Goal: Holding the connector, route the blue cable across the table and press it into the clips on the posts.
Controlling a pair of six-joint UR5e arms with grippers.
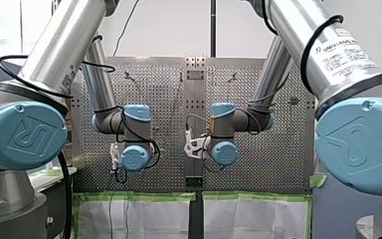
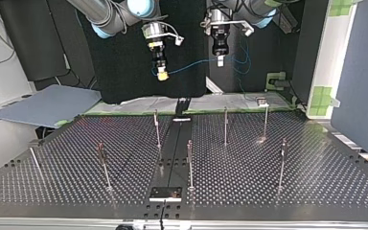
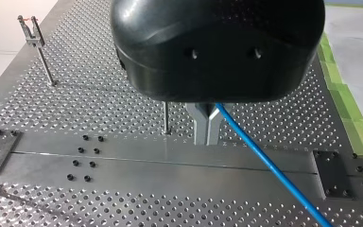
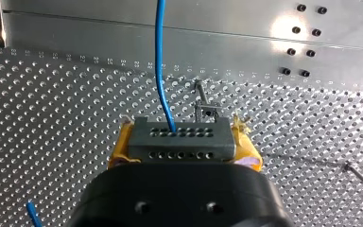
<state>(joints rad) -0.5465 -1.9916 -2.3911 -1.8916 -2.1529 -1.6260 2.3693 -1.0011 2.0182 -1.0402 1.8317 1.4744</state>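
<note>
Connector [image 4: 177, 139]: grey, clamped between yellow pads [image 4: 118, 152] of our right tool [image 4: 178, 150]; blue cable [image 3: 264, 163] runs from connector to our left tool [image 3: 207, 125], pinched between its metal fingers [image 3: 200, 128], hanging clear of desk [image 2: 268, 172].

A perforated metal worktop [image 2: 292, 182] has a smooth strip [image 2: 172, 153] down its middle with a dark plate [image 2: 165, 193] at its near end in the top view, a grey board [image 2: 48, 103] lying off its left side there, and green tape [image 2: 322, 98] patching a white panel [image 2: 338, 52] at the right.
</note>
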